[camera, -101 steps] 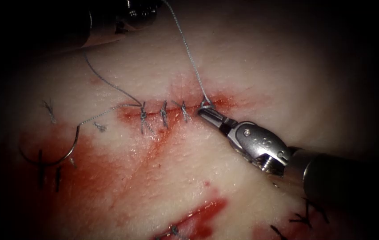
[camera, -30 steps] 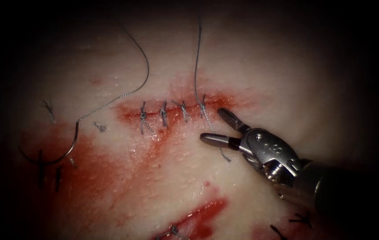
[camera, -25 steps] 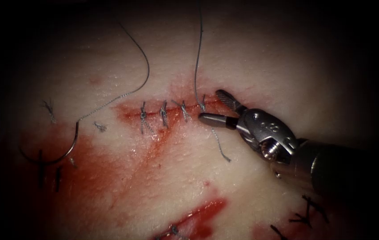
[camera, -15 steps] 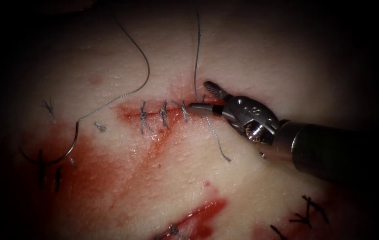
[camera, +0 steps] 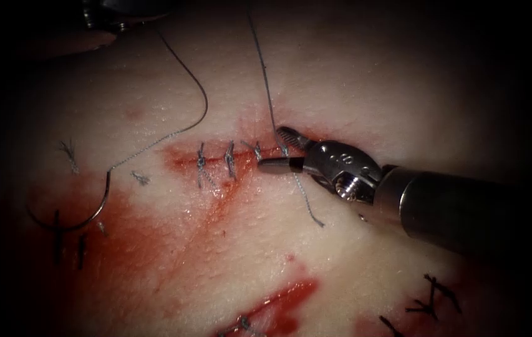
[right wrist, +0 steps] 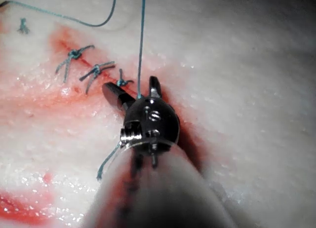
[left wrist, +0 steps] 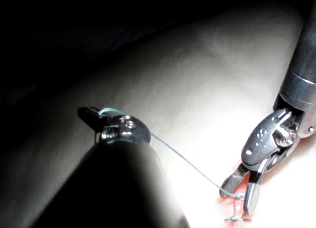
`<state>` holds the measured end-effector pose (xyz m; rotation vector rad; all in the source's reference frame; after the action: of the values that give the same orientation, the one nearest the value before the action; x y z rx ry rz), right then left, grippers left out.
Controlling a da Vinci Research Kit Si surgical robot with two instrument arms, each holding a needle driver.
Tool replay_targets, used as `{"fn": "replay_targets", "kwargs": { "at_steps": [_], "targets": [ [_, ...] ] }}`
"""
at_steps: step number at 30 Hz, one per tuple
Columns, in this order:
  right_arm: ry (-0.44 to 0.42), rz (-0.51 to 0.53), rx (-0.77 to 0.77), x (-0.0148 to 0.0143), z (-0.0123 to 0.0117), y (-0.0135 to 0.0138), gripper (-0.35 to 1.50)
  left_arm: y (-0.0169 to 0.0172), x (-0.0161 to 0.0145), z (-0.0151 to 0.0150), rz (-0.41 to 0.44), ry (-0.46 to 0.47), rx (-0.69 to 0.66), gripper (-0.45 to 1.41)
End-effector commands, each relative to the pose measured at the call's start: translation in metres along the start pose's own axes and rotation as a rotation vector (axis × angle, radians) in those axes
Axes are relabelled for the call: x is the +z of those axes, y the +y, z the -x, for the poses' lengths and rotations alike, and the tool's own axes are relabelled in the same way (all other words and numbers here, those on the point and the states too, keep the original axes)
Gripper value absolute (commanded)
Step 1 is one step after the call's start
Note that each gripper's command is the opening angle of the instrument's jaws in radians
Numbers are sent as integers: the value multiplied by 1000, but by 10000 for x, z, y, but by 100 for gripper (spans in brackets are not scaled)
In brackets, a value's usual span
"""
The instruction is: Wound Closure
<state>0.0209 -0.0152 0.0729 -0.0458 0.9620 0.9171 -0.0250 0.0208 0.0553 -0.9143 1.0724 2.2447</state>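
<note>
R gripper (camera: 271,148) moved up-left, open astride thread (camera: 268,100) at cut (camera: 216,157); L gripper (left wrist: 91,114) holds thread; needle (camera: 85,215) lies free, left.

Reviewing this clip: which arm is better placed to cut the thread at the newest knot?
Probably the right. Its tool sits at the cut with jaws open astride the thread by the newest knot, and only it cuts. The left tool holds that thread taut.

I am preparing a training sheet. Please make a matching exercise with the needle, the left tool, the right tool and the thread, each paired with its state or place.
1 needle
2 left tool
3 right tool
4 thread

A jaws open around the thread at the cut
B lying free on tissue, left of the cut
C shut on the thread
D taut from the cut up to the left tool

1-B, 2-C, 3-A, 4-D
</note>
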Motion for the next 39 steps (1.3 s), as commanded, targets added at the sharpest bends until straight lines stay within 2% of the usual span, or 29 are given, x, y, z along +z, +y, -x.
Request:
{"fn": "replay_targets", "kwargs": {
  "at_steps": [1,6,12,16,18,24,39],
  "targets": [
    [9,-1,-16,11,-1,0,148,-2,7,-6,-7,3,0,-45],
    [59,8,-74,11,-6,0,148,-1,-6,-17,-9,11,-5,-45],
    [86,-3,-96,12,-14,-3,148,0,-5,-18,-10,10,-6,-45],
    [97,-31,-108,17,-17,-6,148,0,-7,-19,-10,11,-5,-45],
    [103,-62,-117,23,-19,-9,142,-1,-15,-25,-10,18,-6,-45],
    [143,-50,-114,30,-22,-4,142,0,-19,-30,-13,21,-6,-45],
    [149,-34,-110,49,-28,-6,143,4,-21,-32,-17,24,-4,-45]
  ]
}}
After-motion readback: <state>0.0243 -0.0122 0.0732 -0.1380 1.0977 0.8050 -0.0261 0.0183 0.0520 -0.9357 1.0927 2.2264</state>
